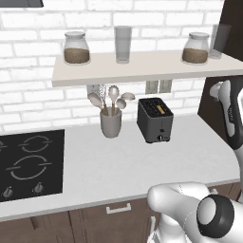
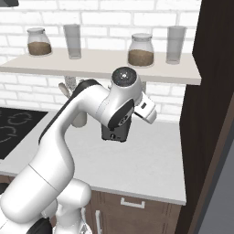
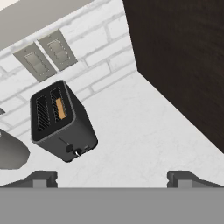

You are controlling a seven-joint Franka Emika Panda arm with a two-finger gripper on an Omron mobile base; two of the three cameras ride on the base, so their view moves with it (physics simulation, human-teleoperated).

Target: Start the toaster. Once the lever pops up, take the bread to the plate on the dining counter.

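Hovering above the bench, my tool has its two tips set wide apart with nothing between them, well clear of the toaster. That toaster stands upright on the white bench close to the brick wall, just below two wall sockets. Its bread sits down in one slot, a golden edge showing at the black top. A small knob is low on the toaster's front. Left of the toaster stands a grey cup of spoons, and further left of it the black hob. Above the toaster runs a shelf with jars and glasses. Right of the toaster rises a dark wood cabinet.
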